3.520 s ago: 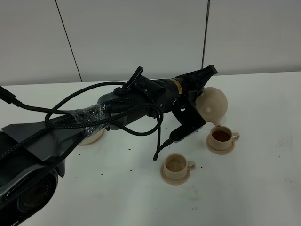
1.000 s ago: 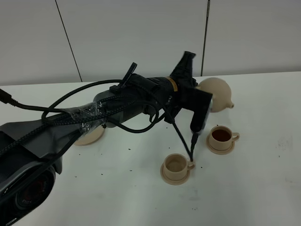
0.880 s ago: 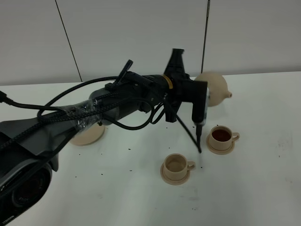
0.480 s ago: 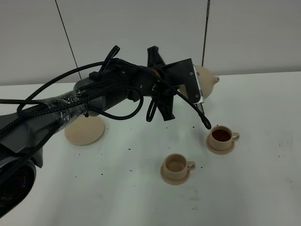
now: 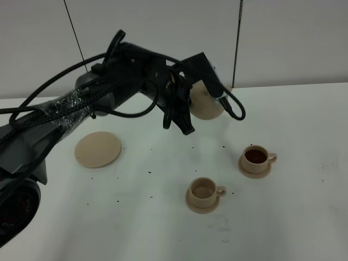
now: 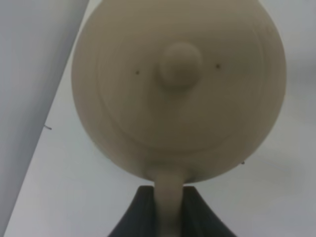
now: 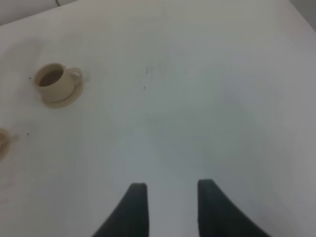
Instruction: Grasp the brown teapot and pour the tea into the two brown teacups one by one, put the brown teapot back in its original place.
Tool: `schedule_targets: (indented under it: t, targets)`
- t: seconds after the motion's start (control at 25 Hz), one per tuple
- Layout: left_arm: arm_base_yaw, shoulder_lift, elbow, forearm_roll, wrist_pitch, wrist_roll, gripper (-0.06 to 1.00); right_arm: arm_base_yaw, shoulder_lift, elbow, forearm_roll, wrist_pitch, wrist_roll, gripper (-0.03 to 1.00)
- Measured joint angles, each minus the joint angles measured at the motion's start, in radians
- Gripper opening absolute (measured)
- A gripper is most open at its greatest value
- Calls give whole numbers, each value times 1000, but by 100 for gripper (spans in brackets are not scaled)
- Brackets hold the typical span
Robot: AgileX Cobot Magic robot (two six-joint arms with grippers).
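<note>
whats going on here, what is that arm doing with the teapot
The left pincer is shut on the loop handle of the round beige teapot, holding it in the air above the white table. The small beige cup on the right holds dark reddish tea; the matching cup nearer the front looks empty. The wide flat beige saucer at the left is bare. The right pincer hangs open, holding nothing.
</note>
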Motion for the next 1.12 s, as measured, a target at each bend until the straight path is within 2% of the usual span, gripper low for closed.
schedule_targets:
  t: [0.24,0.4,0.8,1.12]
  targets:
    - [-9,57,-142,2,232,14,17,0,0,0,0,0,0,24]
    - [-26,95,-194,-5,315,22,17,0,0,0,0,0,0,24]
    - [-38,155,-219,-56,380,29,17,0,0,0,0,0,0,24]
    - [-38,184,-219,-81,378,69,17,0,0,0,0,0,0,24]
